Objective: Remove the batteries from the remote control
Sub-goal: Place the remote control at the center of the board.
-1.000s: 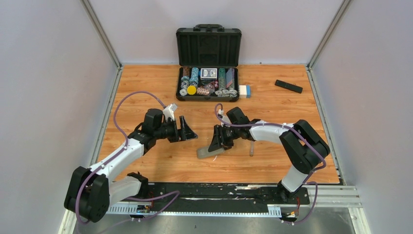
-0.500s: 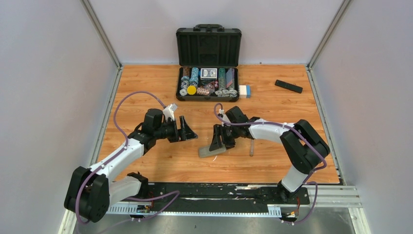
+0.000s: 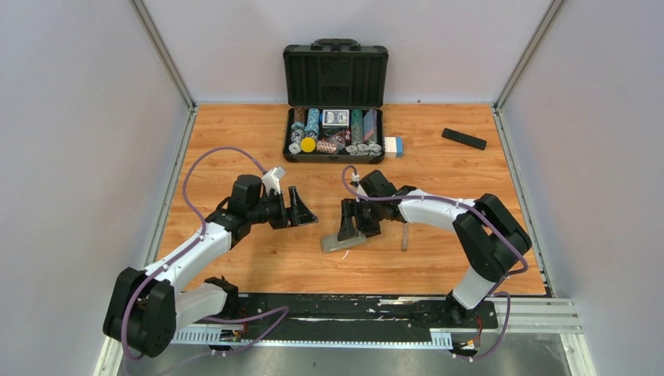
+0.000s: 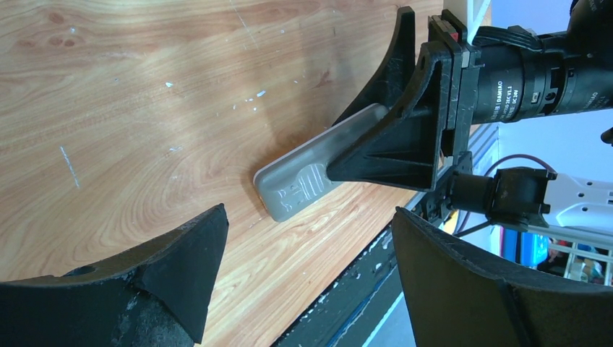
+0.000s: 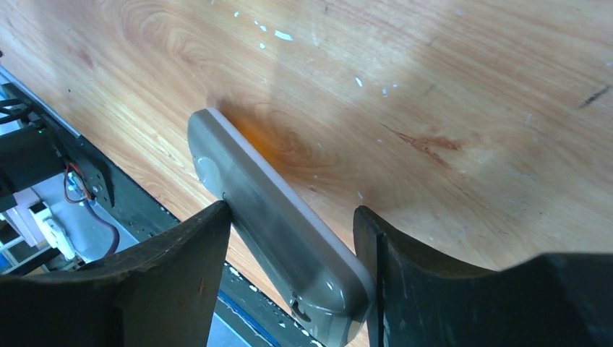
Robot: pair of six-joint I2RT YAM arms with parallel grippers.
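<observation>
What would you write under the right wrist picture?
Right gripper straddling a grey remote on the wooden table.

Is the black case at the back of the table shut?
No, the black case has its lid standing open, with poker chips showing inside.

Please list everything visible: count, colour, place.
grey remote: one, grey, mid-table
black remote: one, black, far right
case: one, black, open, far edge
poker chips: many, mixed colours, in case
card deck: one, blue-white, in case
small box: one, white-blue, beside case
slim object: one, grey, right of grey remote
left claw: black, open, left of grey remote
right claw: black, astride grey remote, grip unclear
</observation>
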